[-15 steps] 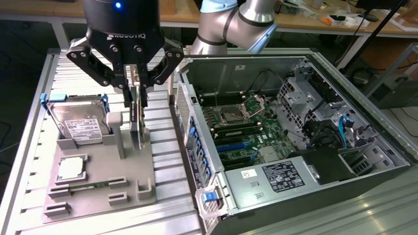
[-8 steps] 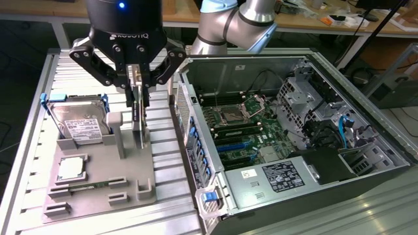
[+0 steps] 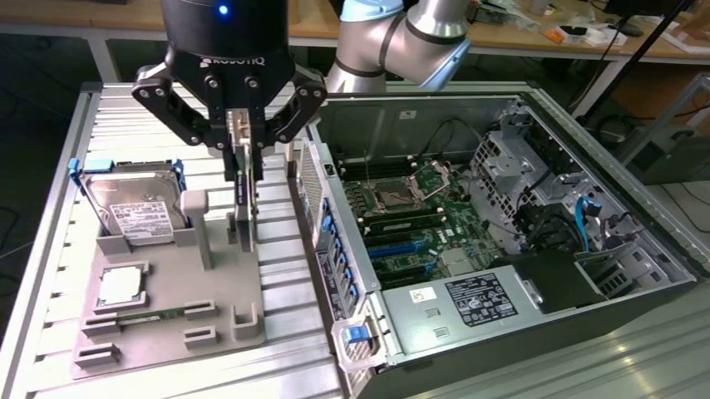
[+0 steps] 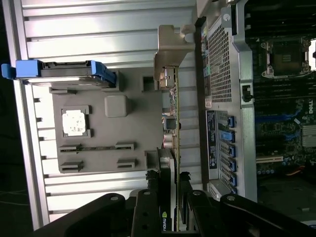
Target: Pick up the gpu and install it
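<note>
The exterior view shows the gripper (image 3: 241, 140) hanging straight above the gpu (image 3: 243, 204). The jaws are clenched on the upper edge of the card, one finger on each flat face. The gpu hangs upright directly under the jaws, with its lower edge in the air, clear of the grey holder (image 3: 166, 332). It is already lifted. From this side the card is almost a thin line, so its length is hidden.

The wrist view gives what is missing. The long axis of the gpu runs away from the jaws, across their closing direction, and ends far from them at the silver bracket (image 4: 173, 49). I judge that the grip sits near one end of the card, not at its middle.

The open case (image 3: 500, 208) lies just beside the jaws, on the side away from the hard drive (image 3: 133, 212), and its near wall runs parallel to the card. The blue slots (image 3: 391, 248) are deeper inside the case. Everything else stands on the ribbed desk (image 3: 122, 116).
</note>
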You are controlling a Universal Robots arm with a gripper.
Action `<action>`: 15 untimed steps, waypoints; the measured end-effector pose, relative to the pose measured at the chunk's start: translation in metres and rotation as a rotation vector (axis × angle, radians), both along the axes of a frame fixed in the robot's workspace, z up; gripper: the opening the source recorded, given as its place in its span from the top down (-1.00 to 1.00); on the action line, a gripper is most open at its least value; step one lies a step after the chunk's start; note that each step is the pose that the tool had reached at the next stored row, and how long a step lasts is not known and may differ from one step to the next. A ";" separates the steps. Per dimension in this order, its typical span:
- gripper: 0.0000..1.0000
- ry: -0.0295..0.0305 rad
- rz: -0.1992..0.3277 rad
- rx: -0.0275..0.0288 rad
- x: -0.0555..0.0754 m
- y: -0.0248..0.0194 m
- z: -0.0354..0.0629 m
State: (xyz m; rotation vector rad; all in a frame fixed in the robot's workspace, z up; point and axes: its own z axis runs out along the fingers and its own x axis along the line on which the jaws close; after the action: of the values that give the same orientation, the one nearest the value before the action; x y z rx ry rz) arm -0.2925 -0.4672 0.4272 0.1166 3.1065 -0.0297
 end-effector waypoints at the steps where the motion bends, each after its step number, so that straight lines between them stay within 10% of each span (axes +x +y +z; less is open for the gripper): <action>1: 0.46 0.0000 0.000 0.0000 0.001 0.0000 0.0000; 15: 0.46 0.0000 0.000 0.0000 0.011 0.0000 0.0000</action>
State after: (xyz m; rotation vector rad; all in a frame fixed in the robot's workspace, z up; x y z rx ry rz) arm -0.2819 -0.4672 0.4272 0.1167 3.1064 -0.0297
